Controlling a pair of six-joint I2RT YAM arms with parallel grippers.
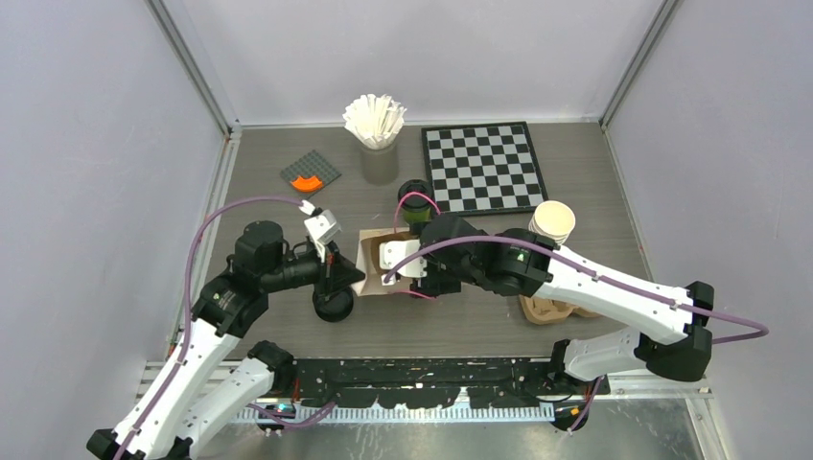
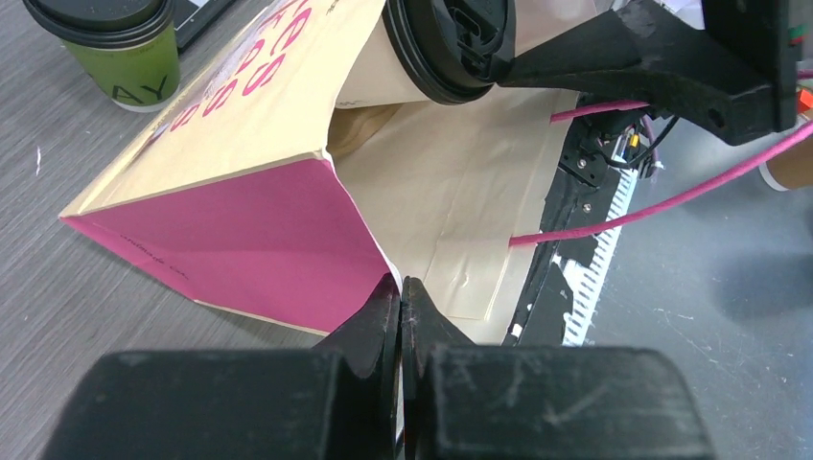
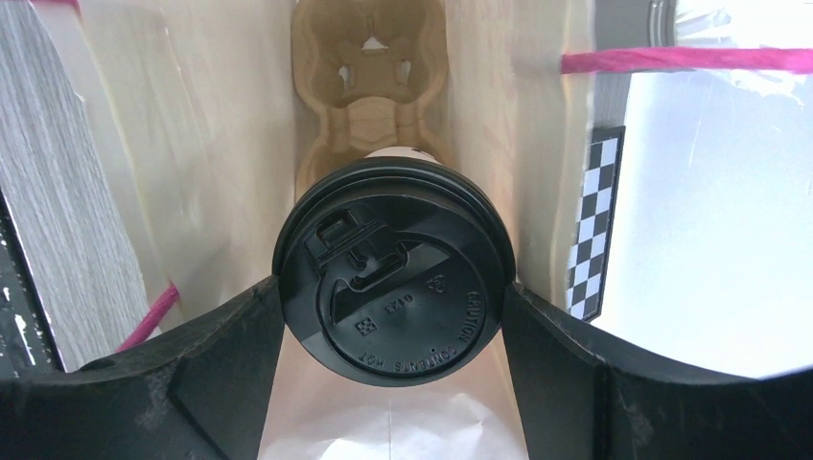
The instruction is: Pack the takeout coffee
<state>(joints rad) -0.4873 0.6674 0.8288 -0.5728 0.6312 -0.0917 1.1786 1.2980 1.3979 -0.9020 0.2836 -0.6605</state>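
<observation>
A cream paper bag point(image 2: 249, 105) with pink sides stands on the table, its mouth held wide. My left gripper point(image 2: 403, 287) is shut on the bag's mouth edge point(image 1: 362, 273). My right gripper point(image 3: 393, 297) is shut on a takeout coffee cup by its black lid point(image 3: 393, 278), and holds it in the bag's mouth point(image 2: 451, 43). A brown pulp carrier point(image 3: 369, 57) sits deep inside the bag. A second takeout coffee point(image 2: 120, 53), green with a black lid, stands on the table behind the bag point(image 1: 414, 195).
A chessboard point(image 1: 484, 168) lies at the back right. A cup of white sticks point(image 1: 376, 123) stands at the back centre, beside a grey plate with an orange piece point(image 1: 309, 175). An open paper cup point(image 1: 553, 220) and another pulp carrier point(image 1: 548, 310) are near my right arm.
</observation>
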